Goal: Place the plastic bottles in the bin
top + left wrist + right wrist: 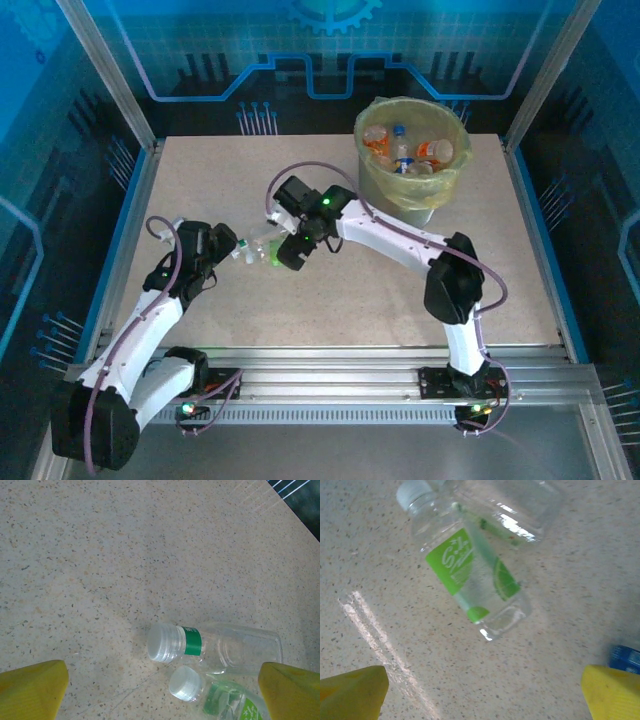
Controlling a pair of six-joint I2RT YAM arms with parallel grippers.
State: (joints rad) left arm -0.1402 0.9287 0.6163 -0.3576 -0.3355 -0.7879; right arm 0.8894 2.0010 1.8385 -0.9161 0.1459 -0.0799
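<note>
Left gripper (236, 246) and right gripper (280, 254) flank two touching plastic bottles (257, 247)

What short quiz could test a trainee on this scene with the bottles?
1. True or false: the bin already holds some bottles.
2. How many loose bottles lie on the table between the left gripper and the right gripper? A one, B two, C four.
3. Fill in: the big label on the bottle below the right gripper is ____.
Key: 1 true; 2 B; 3 green.
</note>
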